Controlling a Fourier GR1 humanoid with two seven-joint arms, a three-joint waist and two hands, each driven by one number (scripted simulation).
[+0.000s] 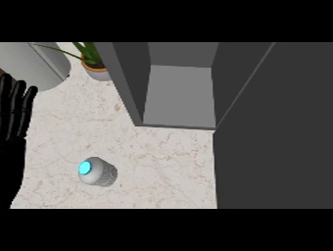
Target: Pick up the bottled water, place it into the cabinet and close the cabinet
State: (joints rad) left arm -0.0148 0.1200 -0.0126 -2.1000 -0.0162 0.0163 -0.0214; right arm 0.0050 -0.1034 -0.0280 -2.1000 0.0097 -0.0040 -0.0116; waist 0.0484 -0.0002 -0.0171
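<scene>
Bottled water (96, 172) upright on desk (162, 162), well short of open cabinet (178, 95). Left hand (7, 110) resting open at left edge; right hand unseen. Best approached from the side, fingers wrapping below the blue cap.

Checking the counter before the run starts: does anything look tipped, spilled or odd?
Nothing stands out. The water bottle stands upright on the counter, nothing spilled, and the cabinet is open.
</scene>
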